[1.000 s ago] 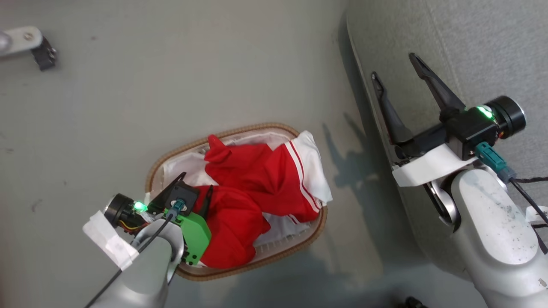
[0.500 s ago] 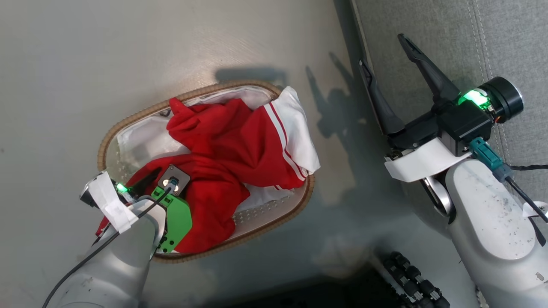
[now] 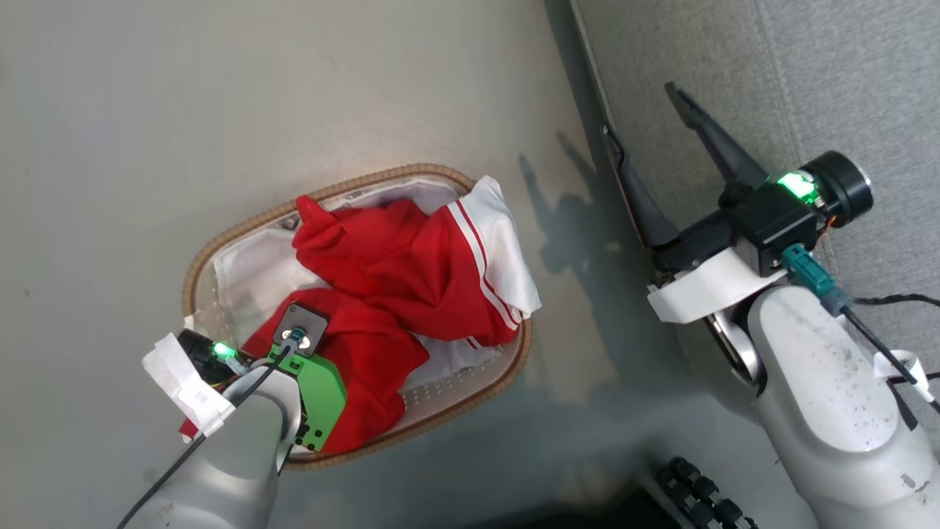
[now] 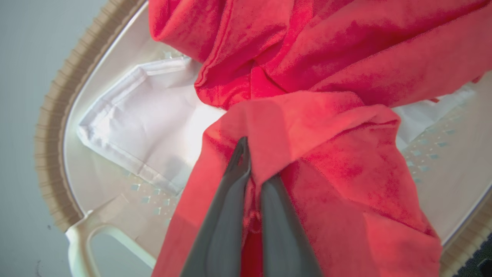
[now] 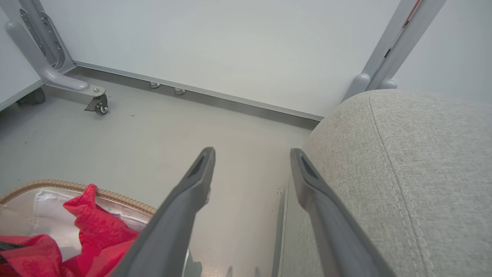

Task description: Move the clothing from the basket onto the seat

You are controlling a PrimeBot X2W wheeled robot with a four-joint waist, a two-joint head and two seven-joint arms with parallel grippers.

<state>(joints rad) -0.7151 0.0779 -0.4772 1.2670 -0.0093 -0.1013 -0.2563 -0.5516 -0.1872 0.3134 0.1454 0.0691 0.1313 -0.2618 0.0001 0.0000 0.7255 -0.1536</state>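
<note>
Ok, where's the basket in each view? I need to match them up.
Head view: basket lower left of centre, left of the seat.
Left wrist view: basket close up, its brown edge curving down the left side.
Right wrist view: basket in the bottom left corner.
Shared landmark: the red clothing heaped inside it, also seen in the left wrist view and the right wrist view.

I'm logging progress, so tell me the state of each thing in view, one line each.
basket: upright on the floor.
clothing: bunched inside the basket.
seat: no clothing on the part shown.
left pincer: shut on the clothing.
right pincer: open, holding nothing.
</note>
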